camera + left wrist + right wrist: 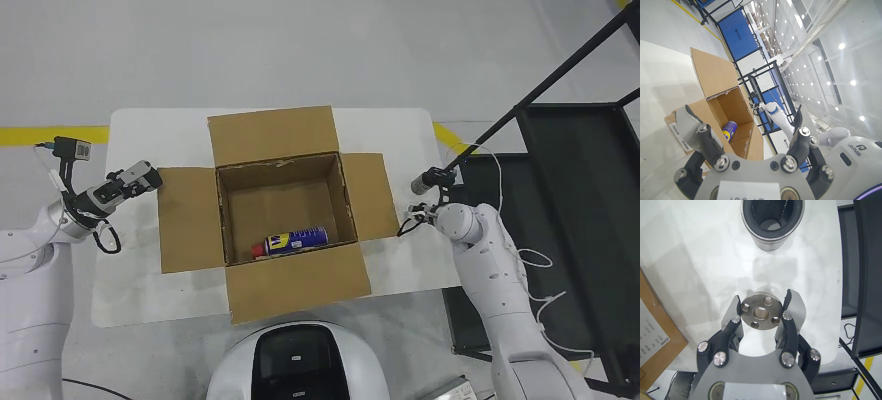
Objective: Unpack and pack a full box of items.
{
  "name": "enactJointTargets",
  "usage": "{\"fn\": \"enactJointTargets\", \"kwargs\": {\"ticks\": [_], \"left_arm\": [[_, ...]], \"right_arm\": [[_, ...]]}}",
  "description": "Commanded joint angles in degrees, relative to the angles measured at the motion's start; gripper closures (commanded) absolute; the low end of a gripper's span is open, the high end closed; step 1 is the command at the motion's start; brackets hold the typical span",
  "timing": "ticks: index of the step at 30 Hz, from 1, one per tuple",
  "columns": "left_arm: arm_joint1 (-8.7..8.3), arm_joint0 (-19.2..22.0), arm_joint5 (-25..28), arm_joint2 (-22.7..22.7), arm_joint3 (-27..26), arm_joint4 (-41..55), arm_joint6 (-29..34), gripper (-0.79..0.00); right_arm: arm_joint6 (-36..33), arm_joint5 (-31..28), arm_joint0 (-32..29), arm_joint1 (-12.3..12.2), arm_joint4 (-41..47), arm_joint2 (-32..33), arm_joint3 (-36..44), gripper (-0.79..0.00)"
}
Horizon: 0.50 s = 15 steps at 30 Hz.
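Unpacking looks nearly done: right tool [762, 300] pinches flange [761, 313], left tool [140, 180] spread (empty), spray can [297, 240] alone in box [270, 135].

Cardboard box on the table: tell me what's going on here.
The robot is at the open cardboard box on the white table, and a spray can lies inside the box. The right gripper is shut on a round metal flange over the table beside the box, near a metal cylinder. The left gripper is open and empty on the box's other side.
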State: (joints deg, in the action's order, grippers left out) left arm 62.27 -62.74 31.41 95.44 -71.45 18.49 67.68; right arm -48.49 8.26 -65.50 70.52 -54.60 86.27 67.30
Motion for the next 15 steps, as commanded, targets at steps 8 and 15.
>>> {"fn": "enactJointTargets", "kwargs": {"ticks": [8, 15], "left_arm": [[0.00, 0.0, 0.0, 0.0, 0.0, 0.0, 0.0, -0.785], [0.00, 0.0, 0.0, 0.0, 0.0, 0.0, 0.0, -0.785]], "right_arm": [[3.2, 0.9, 3.5, 0.6, 0.5, -2.7, -7.5, 0.000], [5.9, 1.6, 5.0, 0.8, 1.8, -3.0, -10.1, -0.785]]}}
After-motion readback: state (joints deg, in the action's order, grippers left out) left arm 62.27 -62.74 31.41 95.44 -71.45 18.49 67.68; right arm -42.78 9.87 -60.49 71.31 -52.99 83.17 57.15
